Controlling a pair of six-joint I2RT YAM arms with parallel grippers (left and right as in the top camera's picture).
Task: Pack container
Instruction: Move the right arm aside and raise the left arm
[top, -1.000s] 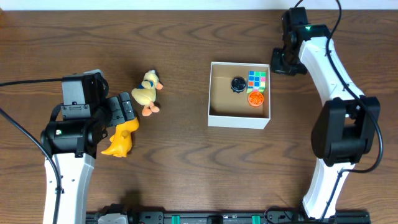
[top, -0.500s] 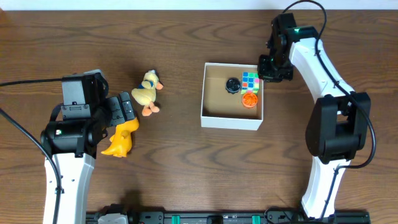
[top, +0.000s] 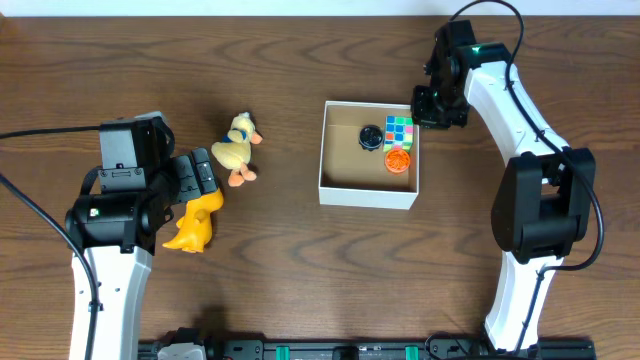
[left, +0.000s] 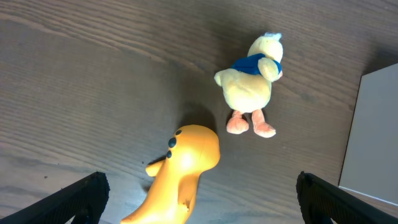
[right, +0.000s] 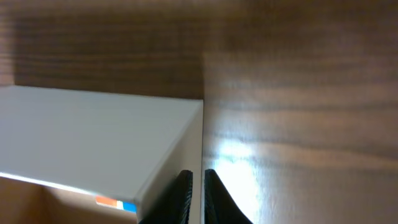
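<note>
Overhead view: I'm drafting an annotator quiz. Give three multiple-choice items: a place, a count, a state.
1. Relative to the container, the plush duck lies: A. inside it; B. on the table to its left; C. behind it.
2. Things inside the container: A. one; B. five; C. three.
3. The left end effector is: A. open; B. shut on the duck; C. shut on the container.
B: it rests on bare table left of the container. C: black round piece, colour cube, orange piece. A: its fingers stand wide apart.
</note>
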